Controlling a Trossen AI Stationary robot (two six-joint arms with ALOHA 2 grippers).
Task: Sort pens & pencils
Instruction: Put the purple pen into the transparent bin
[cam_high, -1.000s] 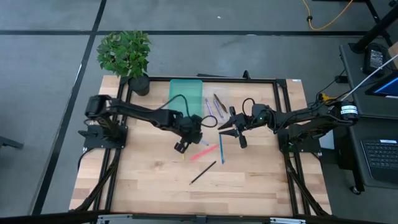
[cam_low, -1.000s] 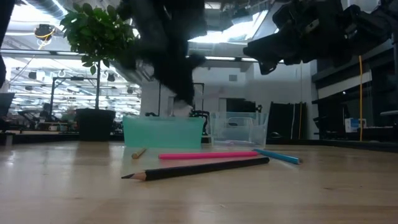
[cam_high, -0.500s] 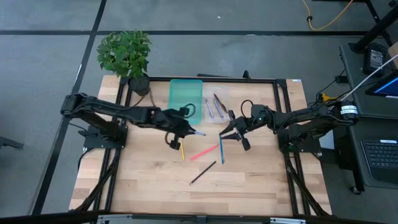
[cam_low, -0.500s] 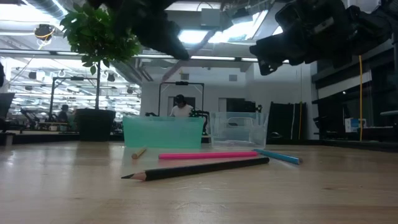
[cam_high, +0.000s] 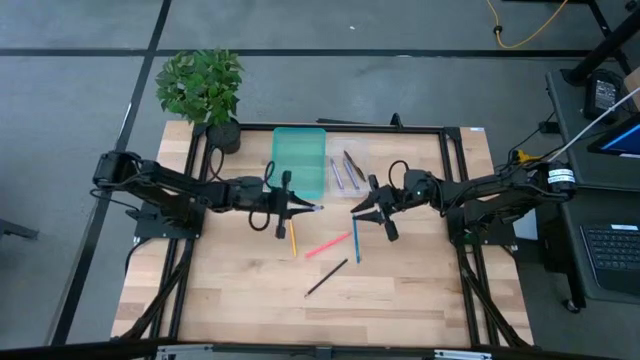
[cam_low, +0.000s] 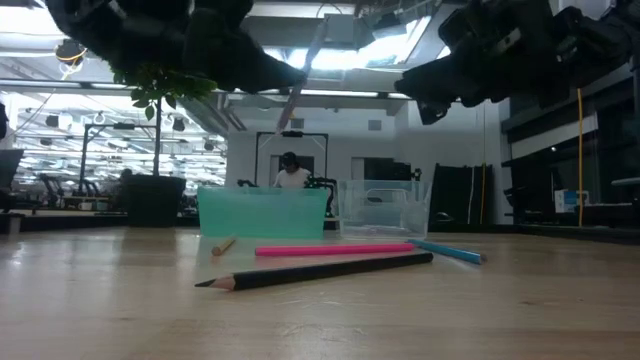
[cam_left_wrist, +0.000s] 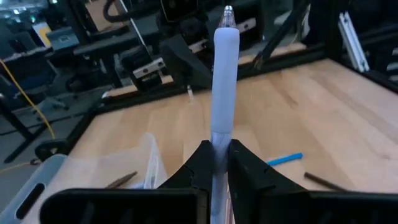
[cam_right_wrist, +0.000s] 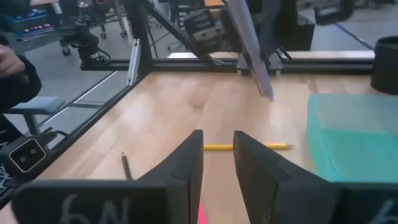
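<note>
While pinched in left hand (cam_left_wrist: 214, 163) | purple pen (cam_left_wrist: 224, 81) juts beyond fingertips.

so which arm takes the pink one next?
Right. The right hand is empty, hovering high over the far end of the blue pencil. The left hand is shut on a pale purple pen.

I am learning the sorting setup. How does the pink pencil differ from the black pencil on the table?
The pink pencil lies nearer the green tray; the black pencil lies farther from it. In the low view, the black pencil shows a sharpened tip, the pink one's ends look blunt. Both lie flat, untouched.
</note>
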